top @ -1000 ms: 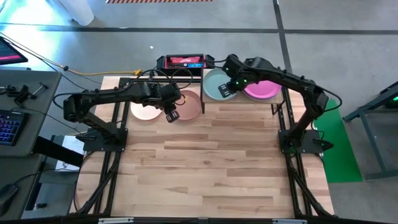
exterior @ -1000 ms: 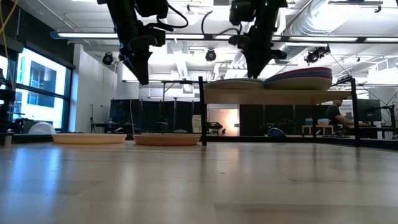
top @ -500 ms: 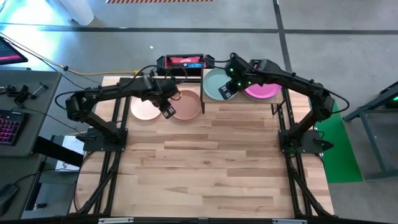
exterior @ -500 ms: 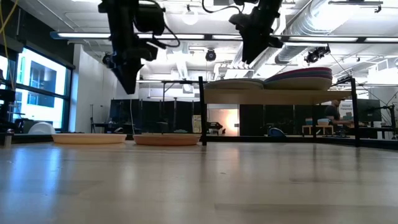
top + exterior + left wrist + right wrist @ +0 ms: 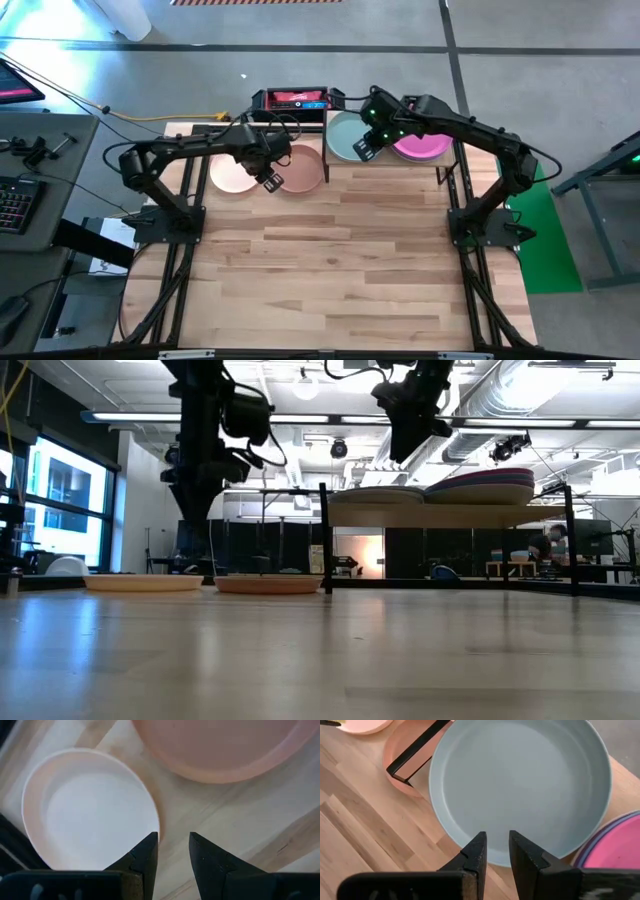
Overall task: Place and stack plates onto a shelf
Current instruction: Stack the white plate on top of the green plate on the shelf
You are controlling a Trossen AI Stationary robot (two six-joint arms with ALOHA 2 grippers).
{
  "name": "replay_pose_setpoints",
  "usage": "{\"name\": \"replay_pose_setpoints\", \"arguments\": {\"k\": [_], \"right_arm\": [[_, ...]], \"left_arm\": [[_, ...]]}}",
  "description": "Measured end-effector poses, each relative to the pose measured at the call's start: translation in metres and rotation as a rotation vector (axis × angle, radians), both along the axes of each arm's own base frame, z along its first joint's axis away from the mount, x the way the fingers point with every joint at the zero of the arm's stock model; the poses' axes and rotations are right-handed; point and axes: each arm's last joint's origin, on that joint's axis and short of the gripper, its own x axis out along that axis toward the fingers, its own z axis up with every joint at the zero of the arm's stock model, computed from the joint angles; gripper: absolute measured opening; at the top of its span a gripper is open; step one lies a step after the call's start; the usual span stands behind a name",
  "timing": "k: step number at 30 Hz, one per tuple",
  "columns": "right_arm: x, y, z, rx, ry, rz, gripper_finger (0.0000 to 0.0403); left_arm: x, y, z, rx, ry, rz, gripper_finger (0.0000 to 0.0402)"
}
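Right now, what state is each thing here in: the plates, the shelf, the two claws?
Pale pink plate: flat on the table, not stacked.
Terracotta plate: on the table beside it.
Teal plate: on the shelf, empty.
Magenta plate: tops the shelf's stack.
Left gripper: slightly open, empty.
Right gripper: slightly open, empty.

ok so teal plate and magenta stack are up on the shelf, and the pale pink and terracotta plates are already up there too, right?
Not quite. The teal plate and the magenta stack are on the shelf, but the pale pink plate and the terracotta plate lie on the tabletop beside it. The low view shows both flat on the table, below shelf level.
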Motion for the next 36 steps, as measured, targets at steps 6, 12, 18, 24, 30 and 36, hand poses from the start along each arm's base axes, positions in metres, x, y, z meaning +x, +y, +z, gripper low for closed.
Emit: {"name": "replay_pose_setpoints", "arguments": {"k": [6,12,18,24,30,36], "right_arm": [[0.000,0.000,0.000,-0.009,0.010,0.028,0.0059],[0.000,0.000,0.000,-0.017,0.016,0.048,0.0059],[0.000,0.000,0.000,-0.019,0.018,0.051,0.0059],[0.000,0.000,0.000,-0.031,0.015,0.046,0.0059],[0.000,0.000,0.000,-0.028,0.012,0.038,0.0059],[0.000,0.000,0.000,-0.027,0.012,0.035,0.0059]], "left_arm": [[0.004,0.002,-0.018,-0.034,0.091,0.012,0.0101],[0.008,0.004,-0.033,-0.054,0.135,0.034,0.0101],[-0.012,-0.006,-0.059,-0.097,0.218,0.072,0.0101],[-0.015,-0.007,-0.066,-0.085,0.215,0.078,0.0101],[-0.015,-0.007,-0.068,-0.087,0.203,0.069,0.0101],[-0.021,-0.010,-0.082,-0.091,0.206,0.055,0.0101]]}}
